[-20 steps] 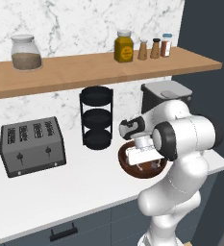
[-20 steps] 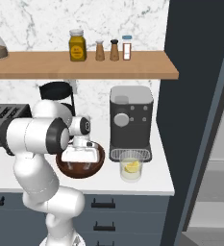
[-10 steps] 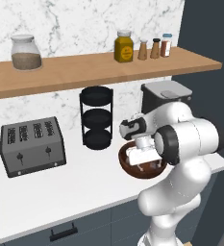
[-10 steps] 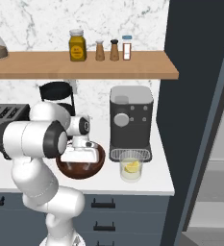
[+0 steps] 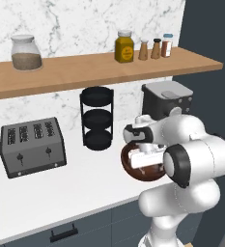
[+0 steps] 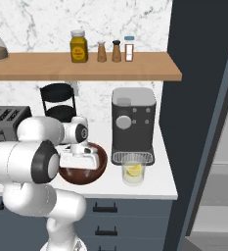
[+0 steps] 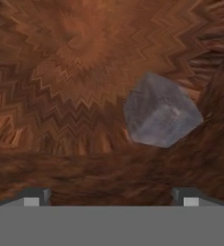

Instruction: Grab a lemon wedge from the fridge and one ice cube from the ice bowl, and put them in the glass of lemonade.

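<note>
Faceted grey ice cube (image 7: 161, 111) (translucent) in zigzag-grained ice bowl (image 7: 60, 72).

ice bowl (image 5: 133, 169) half hidden behind the arm, pincer (image 7: 111, 197) fingertips cut by bottom edge

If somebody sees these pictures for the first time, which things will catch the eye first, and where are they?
The white arm bends over the dark reddish-brown ice bowl at the counter's front, its open gripper down inside. In the hand view, one grey ice cube lies on the wooden floor of the bowl, ahead of the fingertips. Right of the bowl, before the coffee machine, stands the glass of lemonade with a yellow piece in it.
</note>
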You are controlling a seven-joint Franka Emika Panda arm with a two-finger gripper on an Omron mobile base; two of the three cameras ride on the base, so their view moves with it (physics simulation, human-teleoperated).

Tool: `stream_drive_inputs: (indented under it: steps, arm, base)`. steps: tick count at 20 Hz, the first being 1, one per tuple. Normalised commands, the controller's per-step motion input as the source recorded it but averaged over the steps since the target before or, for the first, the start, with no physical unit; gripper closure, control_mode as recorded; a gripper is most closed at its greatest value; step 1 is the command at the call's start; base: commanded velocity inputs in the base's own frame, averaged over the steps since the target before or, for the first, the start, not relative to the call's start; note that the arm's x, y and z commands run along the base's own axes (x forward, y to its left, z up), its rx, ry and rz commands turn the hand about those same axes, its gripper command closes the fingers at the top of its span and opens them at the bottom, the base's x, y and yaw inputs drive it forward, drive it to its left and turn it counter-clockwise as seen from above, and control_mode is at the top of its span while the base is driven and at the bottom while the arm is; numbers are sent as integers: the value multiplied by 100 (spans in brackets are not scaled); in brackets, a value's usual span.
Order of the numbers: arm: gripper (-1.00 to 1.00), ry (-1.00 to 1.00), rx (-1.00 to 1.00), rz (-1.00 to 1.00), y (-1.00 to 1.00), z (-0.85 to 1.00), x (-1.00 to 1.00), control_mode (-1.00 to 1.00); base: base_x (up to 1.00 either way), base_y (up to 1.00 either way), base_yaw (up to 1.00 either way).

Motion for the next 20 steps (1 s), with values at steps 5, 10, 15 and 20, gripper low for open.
stream_drive_inputs:
  steps: [5,10,15,20]
  arm:
    - [-100,-2,0,0,-4,-7,13,-100]
    - [-100,0,0,0,-8,0,21,-100]
    - [-100,-7,0,0,-2,-5,3,-100]
    - [-100,-15,0,0,0,-24,6,-100]
  base:
    - [0,0,0]
    - [0,0,0]
    - [0,0,0]
    - [0,0,0]
